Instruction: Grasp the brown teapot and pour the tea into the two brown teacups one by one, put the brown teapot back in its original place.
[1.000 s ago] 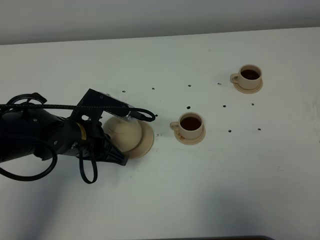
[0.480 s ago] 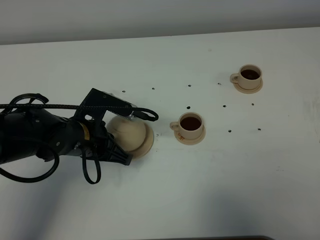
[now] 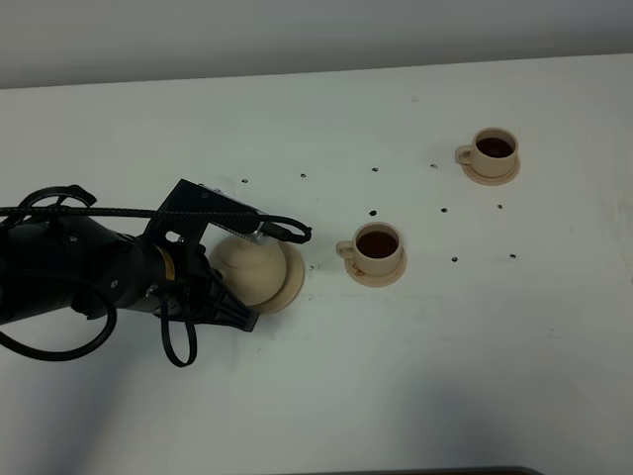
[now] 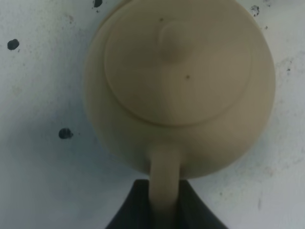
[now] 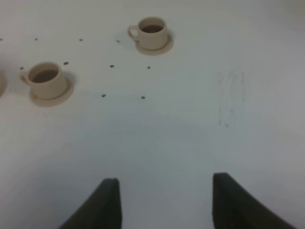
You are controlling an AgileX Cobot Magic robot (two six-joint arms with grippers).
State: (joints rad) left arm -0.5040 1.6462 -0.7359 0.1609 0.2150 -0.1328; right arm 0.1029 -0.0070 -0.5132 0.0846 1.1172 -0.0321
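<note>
The brown teapot (image 3: 249, 269) is upright over the wide tan saucer (image 3: 294, 282), its original place, left of the table's middle; whether it rests on the saucer I cannot tell. My left gripper (image 4: 164, 195) is shut on the loop handle of the teapot (image 4: 181, 81), whose lid and knob show from above. The two brown teacups stand on their small saucers with dark tea in them: the near cup (image 3: 378, 244) (image 5: 46, 76) and the far cup (image 3: 494, 147) (image 5: 153, 29). My right gripper (image 5: 167, 200) is open over bare table, well short of both cups.
The white table (image 3: 415, 376) carries scattered small black specks (image 3: 374, 212) between the teapot and the cups. The left arm's black body and cables (image 3: 69, 272) cover the table's left side. The table's far edge (image 3: 316, 74) meets a grey wall.
The teapot has sunk slightly toward the wide saucer and looks more level. The left arm shifted a little with it. The cups have not moved.
</note>
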